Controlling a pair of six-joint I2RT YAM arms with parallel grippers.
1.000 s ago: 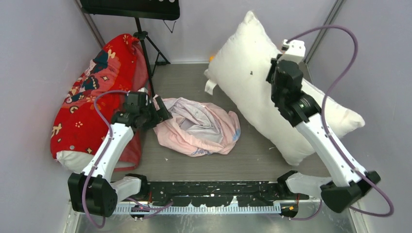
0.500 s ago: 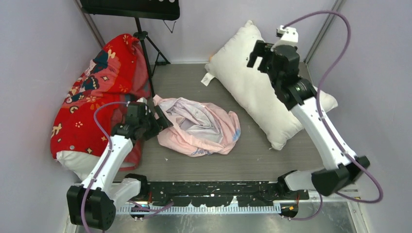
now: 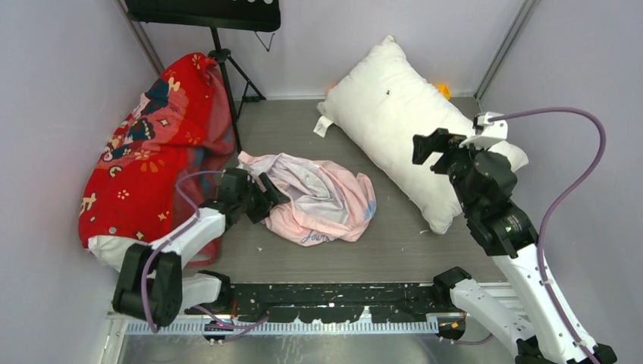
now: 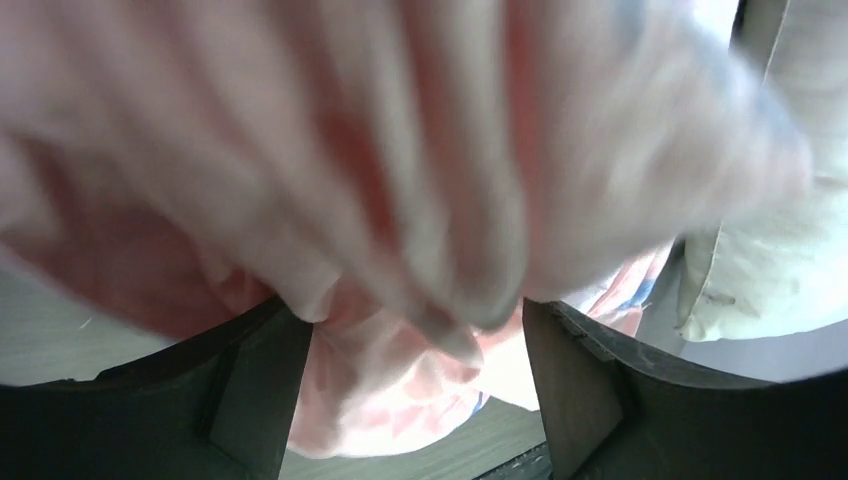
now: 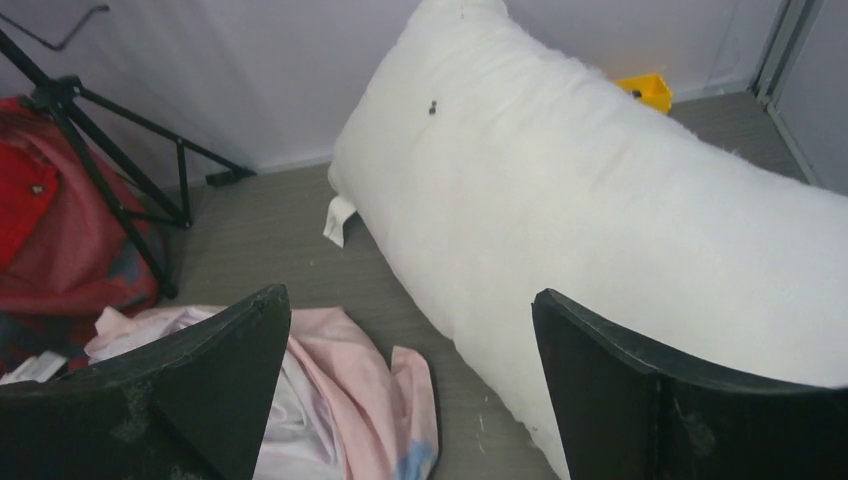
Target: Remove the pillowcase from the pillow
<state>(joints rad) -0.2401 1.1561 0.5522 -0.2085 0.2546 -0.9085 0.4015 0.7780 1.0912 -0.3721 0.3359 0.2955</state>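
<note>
Since the earlier frames the right arm has swung down and back from over the pillow (image 3: 394,114), which has settled flat, and the left arm has sunk low with its gripper pushed into the pillowcase's edge. The pillow, plump, plain white and oblong with a small tag at one end, lies bare and diagonal at the far right of the grey wood-grain table (image 3: 288,129), fully out of its case. At far left a second pillow in a red cartoon-print case (image 3: 152,144) leans against the wall, beside a black tripod stand (image 3: 227,83). Between them the pillowcase (image 3: 322,201), thin pale pink cloth with a greyish-white lining and blue lettering, sits empty in a crumpled heap; a strip of table shows between it and the pillow. The left gripper (image 3: 265,199) slants down at the heap's left edge, jaws spread wide with folds of pink fabric bunched between them, unclamped. The right gripper (image 3: 434,150) hangs above the pillow's near flank, jaws wide and holding nothing. A small yellow object (image 5: 640,90) sits behind the pillow.
</note>
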